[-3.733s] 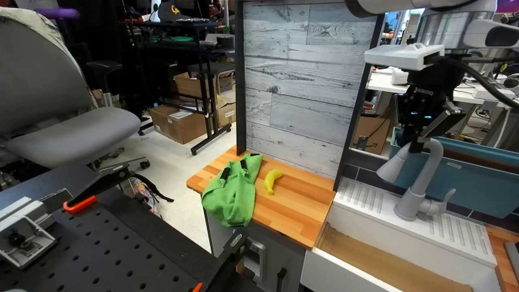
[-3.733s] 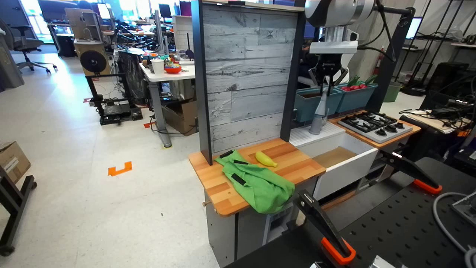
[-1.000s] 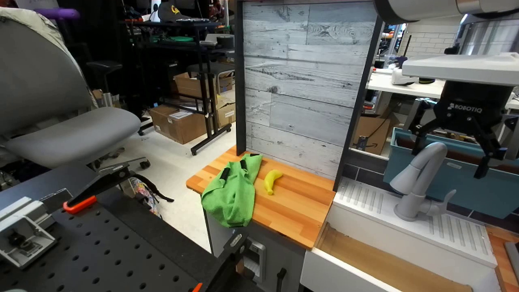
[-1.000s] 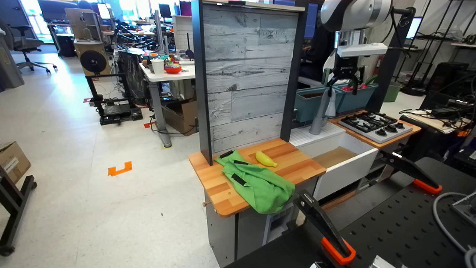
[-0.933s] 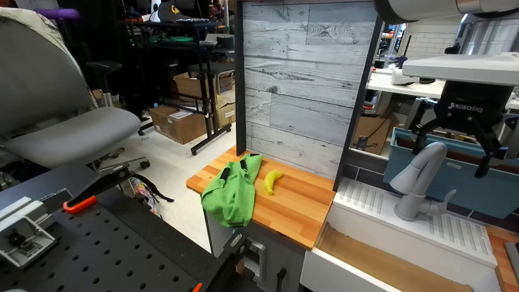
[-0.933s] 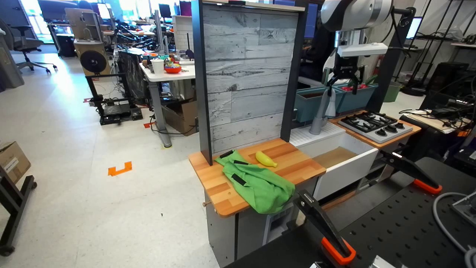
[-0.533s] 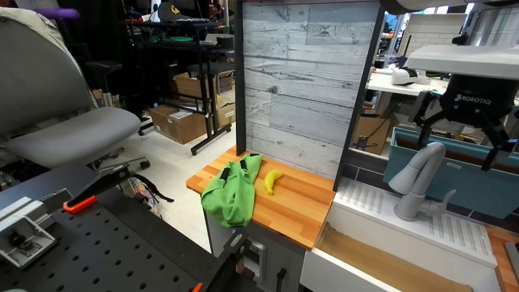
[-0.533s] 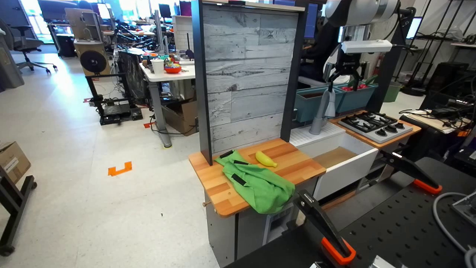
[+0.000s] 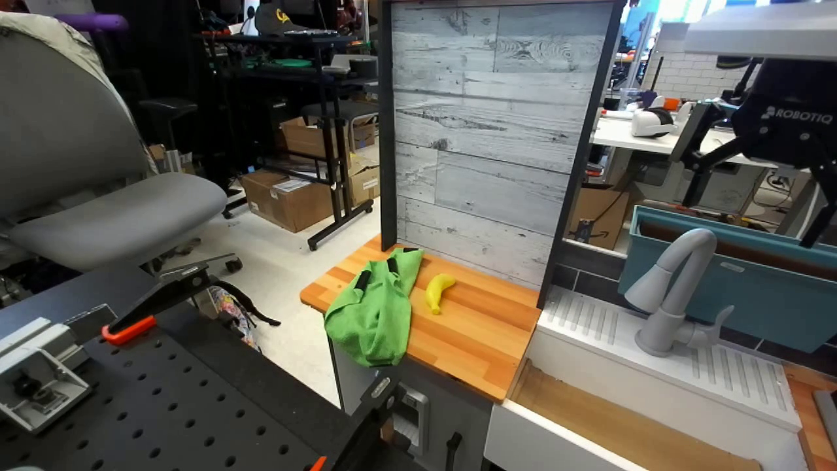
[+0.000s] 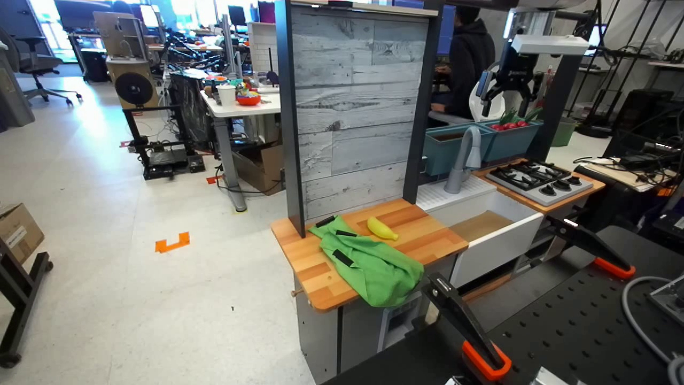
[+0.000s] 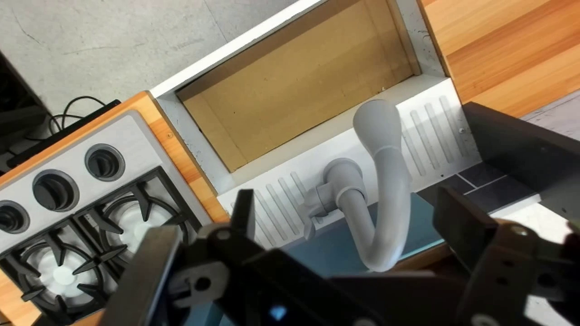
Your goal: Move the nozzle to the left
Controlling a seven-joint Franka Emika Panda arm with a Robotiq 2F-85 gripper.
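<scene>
The nozzle, a light grey arched faucet tube, rises from the white ridged ledge behind the sink. Its flared head points down toward the sink side. My black gripper is above the arch with its jaws spread wide. In an exterior view a gap shows between the gripper and the top of the nozzle. From the wrist, the nozzle appears below, framed between the two fingers of the gripper, touching neither. Nothing is held.
A teal planter stands right behind the faucet. Beside the sink is a stove. On the wooden counter lie a yellow banana and a green cloth. A tall plank panel borders the counter.
Several seconds ago my gripper was down at the nozzle's tube; it has since opened and risen off it. The nozzle's head has swung round. Over the last second the gripper lifted further.
</scene>
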